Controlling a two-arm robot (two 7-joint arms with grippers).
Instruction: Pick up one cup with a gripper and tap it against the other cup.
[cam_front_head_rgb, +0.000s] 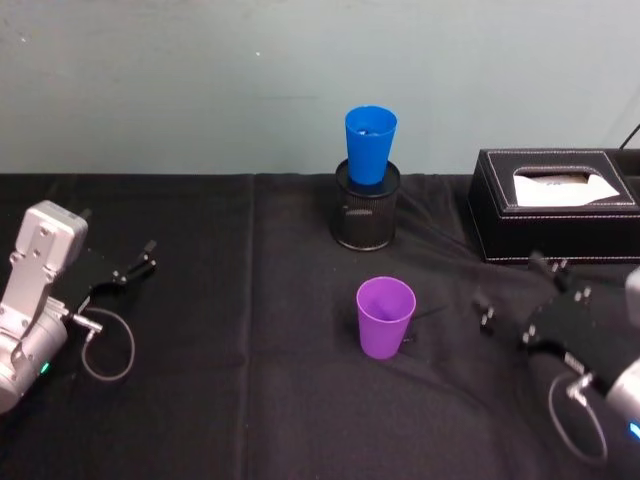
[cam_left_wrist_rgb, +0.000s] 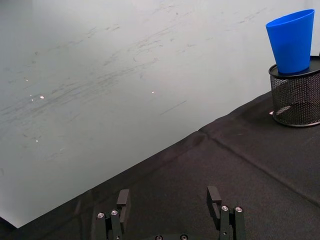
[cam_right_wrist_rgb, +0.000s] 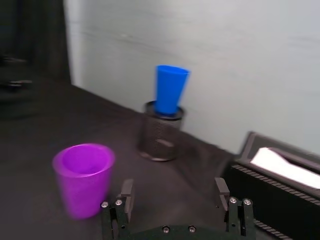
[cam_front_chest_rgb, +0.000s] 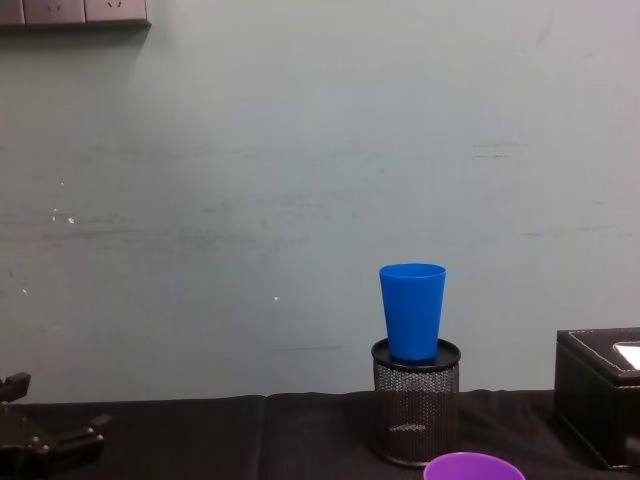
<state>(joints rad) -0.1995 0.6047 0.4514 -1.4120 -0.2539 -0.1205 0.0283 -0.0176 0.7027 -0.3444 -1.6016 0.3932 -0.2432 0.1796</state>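
Note:
The purple cup (cam_front_head_rgb: 385, 316) stands upright on the black cloth near the table's middle, also seen as the purple cup (cam_right_wrist_rgb: 83, 178) and by its rim (cam_front_chest_rgb: 474, 467). The blue cup (cam_front_head_rgb: 369, 145) sits upright in the top of a black wire-mesh cylinder (cam_front_head_rgb: 366, 208) behind it; blue cup (cam_left_wrist_rgb: 291, 42), (cam_right_wrist_rgb: 169, 90), (cam_front_chest_rgb: 412, 310). My right gripper (cam_front_head_rgb: 518, 296) is open, to the right of the purple cup and apart from it; right gripper (cam_right_wrist_rgb: 172, 195). My left gripper (cam_front_head_rgb: 135, 260) rests open at the far left; left gripper (cam_left_wrist_rgb: 168, 197).
A black tissue box (cam_front_head_rgb: 553, 204) with a white tissue stands at the back right, just behind the right gripper. A pale wall runs along the table's far edge. Loose cables loop beside both wrists.

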